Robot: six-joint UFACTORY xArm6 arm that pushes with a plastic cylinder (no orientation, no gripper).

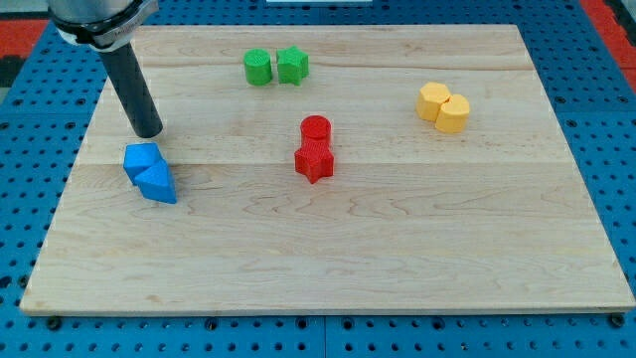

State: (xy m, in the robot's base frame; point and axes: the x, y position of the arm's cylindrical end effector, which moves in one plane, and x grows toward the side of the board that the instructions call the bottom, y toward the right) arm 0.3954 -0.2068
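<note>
Resting my tip [148, 132] just above two touching blue blocks [150, 172], angular, faceted; no claw showing, just bare rod ending.

My tip [147, 131] just above two touching blue blocks [149, 172].

two blue blocks [150, 172], two green blocks [276, 67], two red blocks [315, 148], two yellow blocks [443, 106], one wooden board [397, 249]
</note>
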